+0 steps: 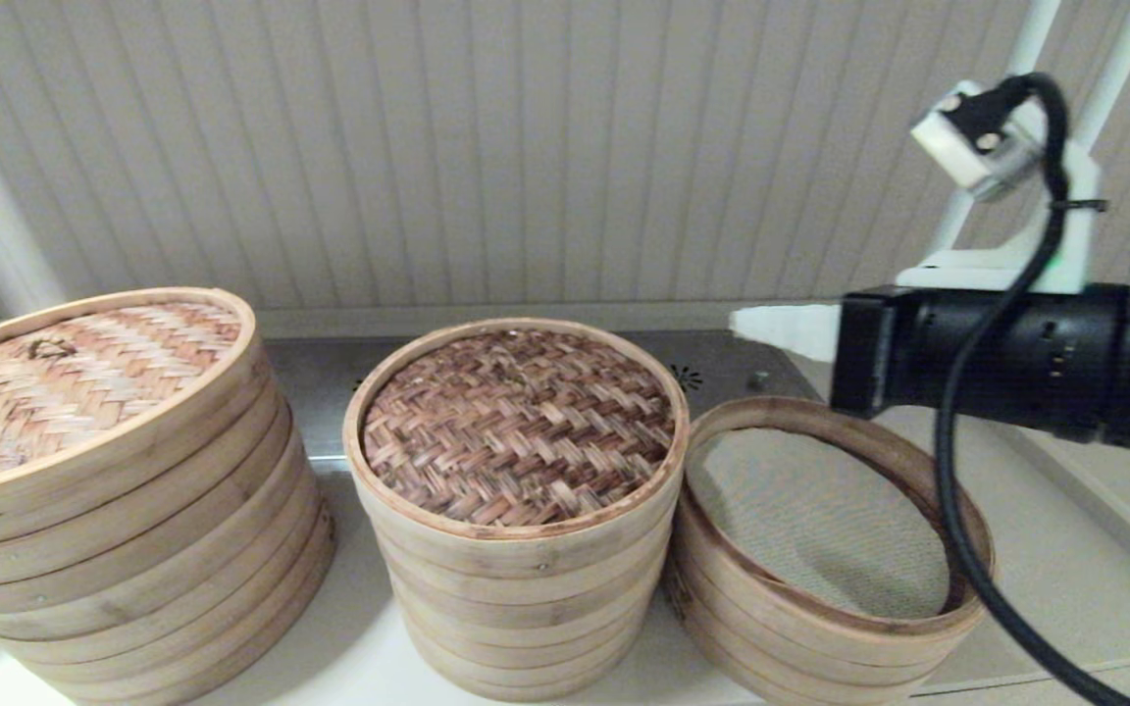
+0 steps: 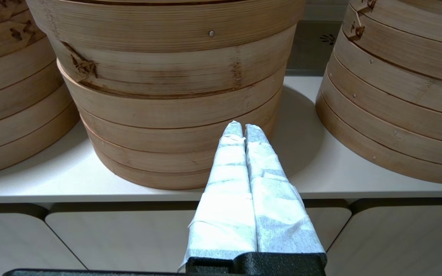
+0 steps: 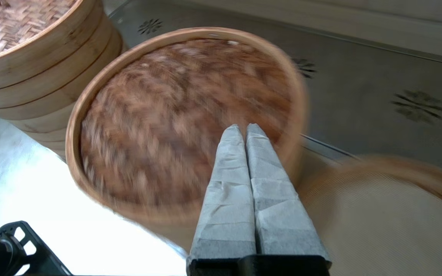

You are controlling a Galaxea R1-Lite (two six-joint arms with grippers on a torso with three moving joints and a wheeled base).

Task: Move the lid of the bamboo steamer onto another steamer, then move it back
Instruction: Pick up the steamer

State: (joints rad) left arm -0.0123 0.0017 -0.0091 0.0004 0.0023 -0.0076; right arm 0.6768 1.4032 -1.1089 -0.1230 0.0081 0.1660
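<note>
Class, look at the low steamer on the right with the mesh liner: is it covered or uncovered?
Uncovered. The low steamer shows its bare mesh liner, while the dark woven lid sits on the middle stack.

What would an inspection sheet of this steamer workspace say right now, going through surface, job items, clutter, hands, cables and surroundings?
Surface: pale counter, with a metal panel behind the stacks.
Job's things: bamboo steamer lid sits on the middle stack; open steamer with grey-green mesh beside it, uncovered.
Clutter: larger stack with tan lid on the robot's left.
Hands: right hand shut, empty, hovering to the right of the lid; left hand shut, empty, low before the counter.
Cables: black cable hangs from the right arm across the open steamer.
Surroundings: ribbed wall panel; cabinet fronts below the counter.
</note>
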